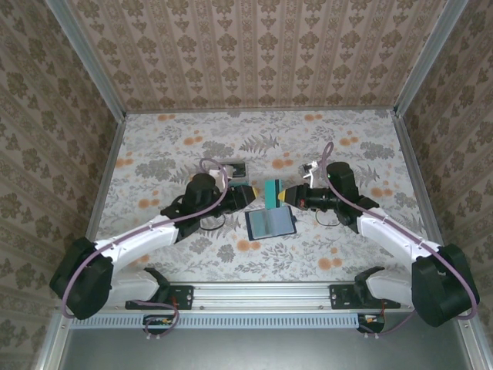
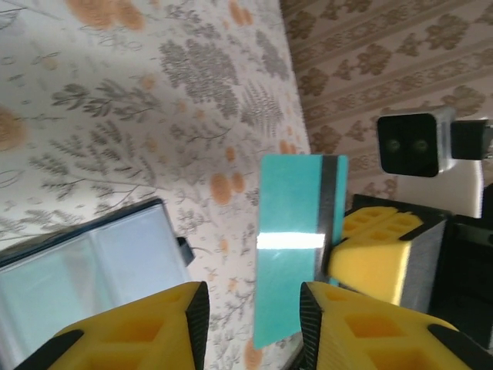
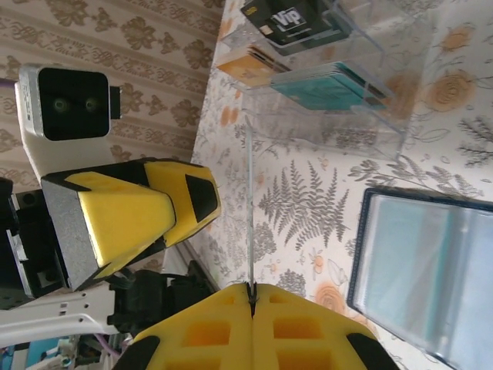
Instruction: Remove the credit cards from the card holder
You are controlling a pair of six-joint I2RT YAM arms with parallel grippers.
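The card holder [image 1: 269, 223] is lying open on the surface [image 1: 169, 146] nearest me. Just beyond it, my right end effector [image 3: 252, 287] is pinching a teal credit card [image 2: 296, 231], and my left end effector [image 2: 253, 297] is closing, fingers [image 2: 154, 324] flanking that card.

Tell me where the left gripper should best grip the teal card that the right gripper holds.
Probably the teal card's free end, opposite the right gripper's pinch, coming from the left gripper's side. The card is thin and held off the table, so close on its two flat faces.
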